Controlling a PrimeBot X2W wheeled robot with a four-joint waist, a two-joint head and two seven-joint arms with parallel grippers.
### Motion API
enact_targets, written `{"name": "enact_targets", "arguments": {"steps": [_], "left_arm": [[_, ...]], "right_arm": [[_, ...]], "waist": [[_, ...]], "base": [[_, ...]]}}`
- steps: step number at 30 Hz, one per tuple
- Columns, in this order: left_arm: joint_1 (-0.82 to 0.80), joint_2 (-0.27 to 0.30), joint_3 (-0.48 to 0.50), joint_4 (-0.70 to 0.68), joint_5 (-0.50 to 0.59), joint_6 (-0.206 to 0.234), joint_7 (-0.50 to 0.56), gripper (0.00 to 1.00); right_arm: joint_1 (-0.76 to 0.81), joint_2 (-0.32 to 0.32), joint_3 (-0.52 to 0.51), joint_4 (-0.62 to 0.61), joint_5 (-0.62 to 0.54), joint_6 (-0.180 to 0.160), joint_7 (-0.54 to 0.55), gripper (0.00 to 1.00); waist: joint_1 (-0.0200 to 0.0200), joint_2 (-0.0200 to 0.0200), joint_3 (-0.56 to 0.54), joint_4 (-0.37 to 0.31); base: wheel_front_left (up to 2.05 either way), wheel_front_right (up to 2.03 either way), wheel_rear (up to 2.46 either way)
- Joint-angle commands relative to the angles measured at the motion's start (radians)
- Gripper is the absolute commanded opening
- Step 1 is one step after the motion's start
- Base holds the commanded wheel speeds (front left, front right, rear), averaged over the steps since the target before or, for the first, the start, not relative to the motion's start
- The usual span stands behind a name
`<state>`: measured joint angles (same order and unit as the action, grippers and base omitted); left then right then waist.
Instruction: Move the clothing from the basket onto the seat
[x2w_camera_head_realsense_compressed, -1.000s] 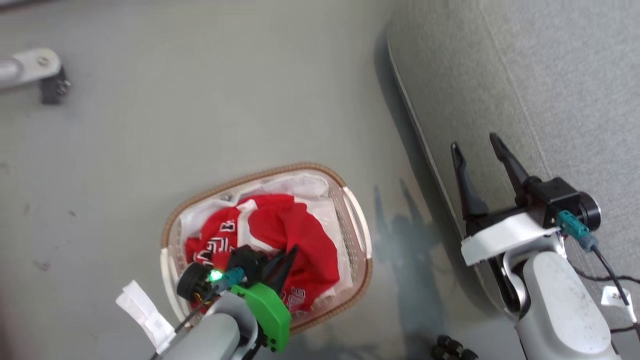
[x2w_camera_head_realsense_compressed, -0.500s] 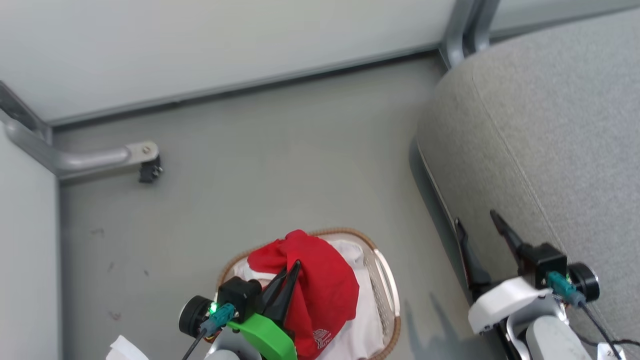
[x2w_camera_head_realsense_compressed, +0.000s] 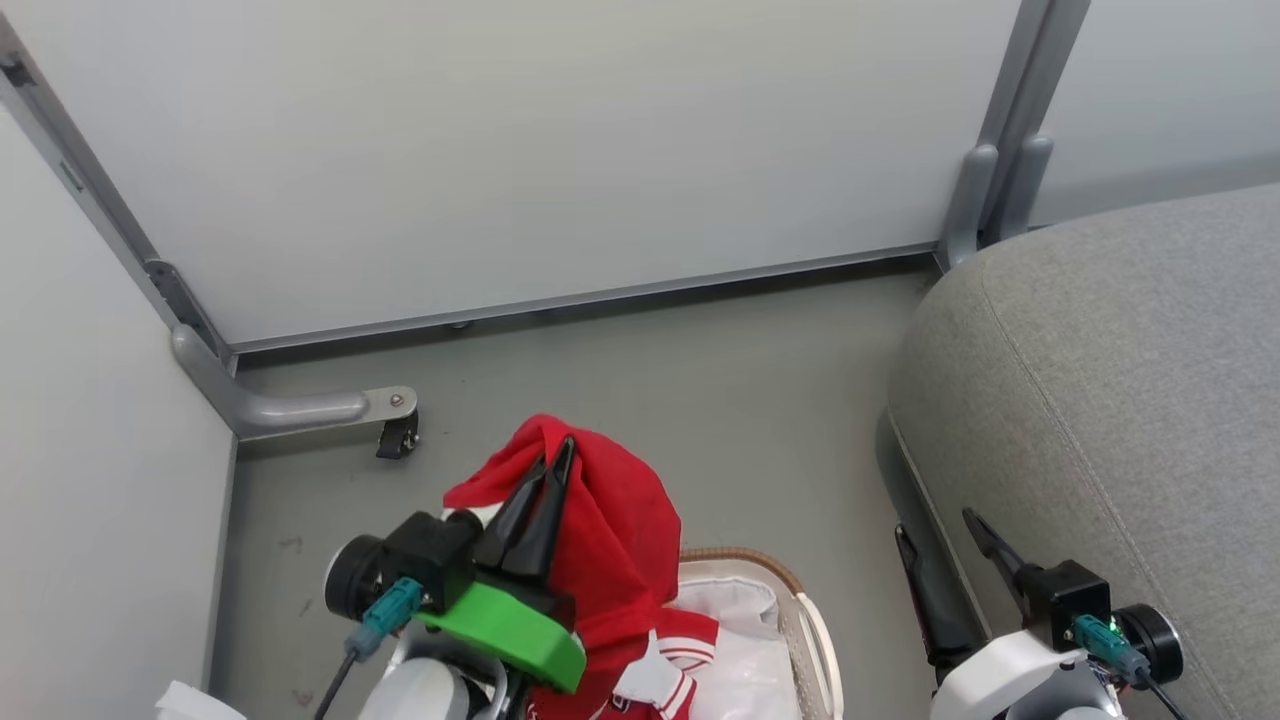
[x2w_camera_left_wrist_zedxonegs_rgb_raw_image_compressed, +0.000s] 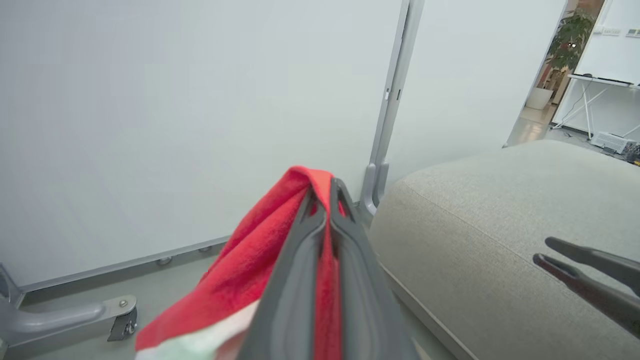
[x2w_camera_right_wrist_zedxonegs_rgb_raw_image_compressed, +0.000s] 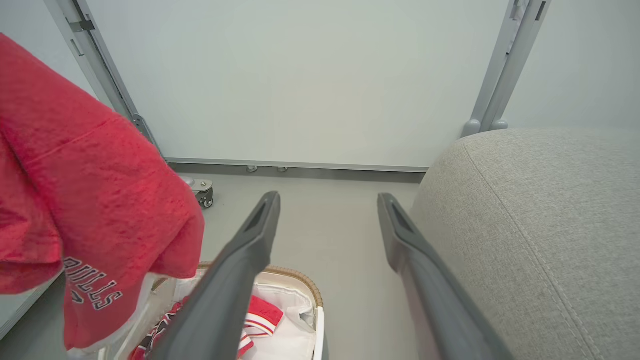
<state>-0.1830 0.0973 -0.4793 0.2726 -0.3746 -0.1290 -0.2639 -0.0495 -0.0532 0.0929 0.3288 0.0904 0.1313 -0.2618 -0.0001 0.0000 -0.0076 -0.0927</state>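
My left gripper (x2w_camera_head_realsense_compressed: 555, 455) is shut on a fold of the red clothing (x2w_camera_head_realsense_compressed: 610, 530), lifted above the basket (x2w_camera_head_realsense_compressed: 815, 640); the cloth drapes down from the fingertips (x2w_camera_left_wrist_zedxonegs_rgb_raw_image_compressed: 325, 187). In the right wrist view the hanging red garment (x2w_camera_right_wrist_zedxonegs_rgb_raw_image_compressed: 85, 175) shows dark lettering near its hem. A striped red-white trim piece (x2w_camera_head_realsense_compressed: 685, 650) and the white liner (x2w_camera_head_realsense_compressed: 735, 620) lie in the basket (x2w_camera_right_wrist_zedxonegs_rgb_raw_image_compressed: 300, 277). The grey seat (x2w_camera_head_realsense_compressed: 1120, 400) rises at the right. My right gripper (x2w_camera_head_realsense_compressed: 935, 530) is open, empty, beside the seat's edge (x2w_camera_right_wrist_zedxonegs_rgb_raw_image_compressed: 525, 210).
A pale partition wall (x2w_camera_head_realsense_compressed: 550, 150) stands behind, with a grey metal post (x2w_camera_head_realsense_compressed: 1005, 140) and a foot bracket with a caster (x2w_camera_head_realsense_compressed: 395, 435) on the grey floor (x2w_camera_head_realsense_compressed: 700, 400). A side panel (x2w_camera_head_realsense_compressed: 90, 450) closes off the left.
The left gripper has risen out of the basket with the red garment pinched in it. The head camera has tilted up, so the wall is now in view. The right gripper stays open.
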Motion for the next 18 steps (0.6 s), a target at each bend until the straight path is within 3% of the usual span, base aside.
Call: {"name": "enact_targets", "arguments": {"steps": [1,12,18], "left_arm": [[-0.023,-0.003,0.014,-0.023,0.009,-0.003,-0.001,0.0],[-0.129,-0.01,0.079,-0.183,0.037,-0.003,-0.001,0.0],[-0.168,-0.012,0.057,-0.206,0.036,-0.003,-0.001,0.0]], "right_arm": [[0.017,-0.002,0.004,0.003,0.009,-0.001,-0.005,1.0],[0.021,0.0,0.049,0.017,0.016,-0.001,-0.005,1.0],[-0.018,0.001,0.172,0.025,0.026,-0.001,-0.005,1.0]], "waist": [[0.0001,0.0,-0.024,0.023],[0.0001,0.0,-0.015,0.043],[0.0001,0.0,-0.005,0.056]], "base": [[0.0,0.0,0.0],[0.0,0.0,0.0],[0.0,0.0,0.0]]}}
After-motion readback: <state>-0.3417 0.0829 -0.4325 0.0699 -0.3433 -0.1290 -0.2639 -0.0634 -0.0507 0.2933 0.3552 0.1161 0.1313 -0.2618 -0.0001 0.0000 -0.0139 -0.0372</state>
